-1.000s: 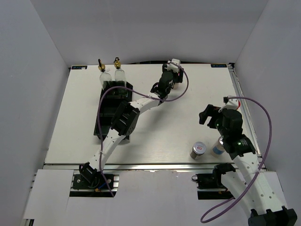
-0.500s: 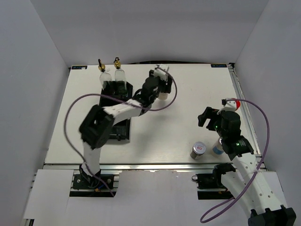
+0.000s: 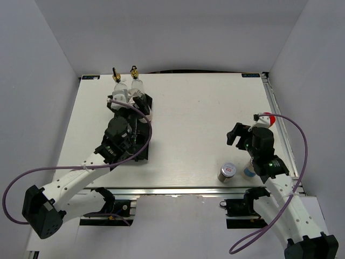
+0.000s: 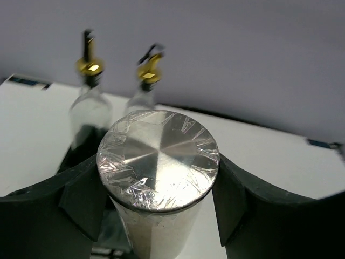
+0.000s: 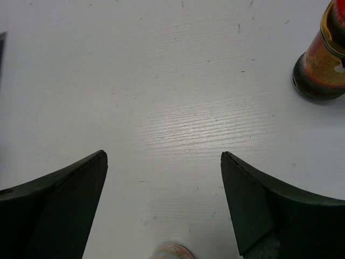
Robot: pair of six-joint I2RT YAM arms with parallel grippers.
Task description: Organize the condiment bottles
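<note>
My left gripper (image 3: 123,100) is shut on the beige silver-lidded shaker (image 4: 158,159) and holds it upright over the far end of the black compartment tray (image 3: 144,145). Two clear glass bottles with gold pourers (image 3: 117,82) (image 3: 135,80) stand just beyond it at the tray's far end; they also show in the left wrist view (image 4: 90,105) (image 4: 144,96). My right gripper (image 3: 237,135) is open and empty above bare table. The red-label shaker (image 3: 227,172) stands near the front edge, the blue-white shaker (image 3: 249,171) beside it, partly hidden by my right arm. The red-capped dark jar (image 3: 268,120) stands at the right (image 5: 322,59).
The right wrist view shows bare white table between the open fingers, with the top of the red-label shaker (image 5: 172,252) at the bottom edge. The table's right edge runs close to the dark jar. White walls enclose the table on three sides.
My left arm has swung left from the far middle of the table to over the tray, carrying the beige shaker. My right arm has barely moved.
</note>
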